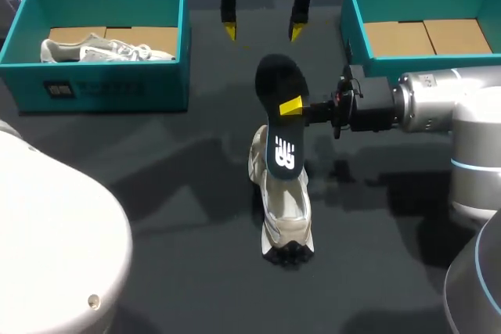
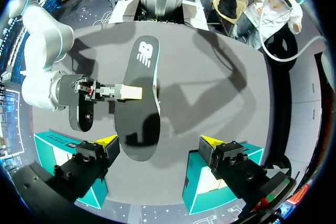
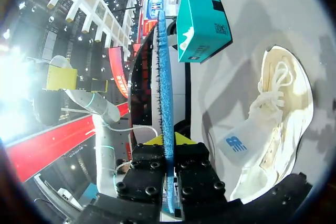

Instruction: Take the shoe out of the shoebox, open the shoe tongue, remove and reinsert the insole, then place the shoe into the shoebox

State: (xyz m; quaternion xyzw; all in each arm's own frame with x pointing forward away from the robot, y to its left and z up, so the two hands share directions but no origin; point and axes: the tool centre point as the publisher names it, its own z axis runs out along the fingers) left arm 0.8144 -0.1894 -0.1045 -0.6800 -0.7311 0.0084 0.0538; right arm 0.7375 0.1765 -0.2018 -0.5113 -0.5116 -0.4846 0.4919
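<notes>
A pale grey shoe [image 1: 286, 209] lies on the dark table at mid-centre, heel toward the front edge, its tongue pulled open [image 3: 273, 129]. Over its opening hangs the black insole [image 1: 275, 80], logo end low. My right gripper [image 1: 291, 105] comes in from the right, shut on the insole's edge. In the right wrist view the insole [image 3: 165, 77] stands edge-on, blue underside showing, between that gripper's [image 3: 164, 140] fingers. My left gripper [image 1: 262, 33] hangs open at the back, empty; its view looks down on the insole [image 2: 139, 98] ahead of the gripper [image 2: 157, 142].
A teal shoebox [image 1: 94, 87] at the back left holds a second pale shoe [image 1: 106, 48]. Another teal shoebox [image 1: 352, 13] at the back right shows only cardboard inside. The left box [image 3: 202, 22] also shows beyond the shoe in the right wrist view.
</notes>
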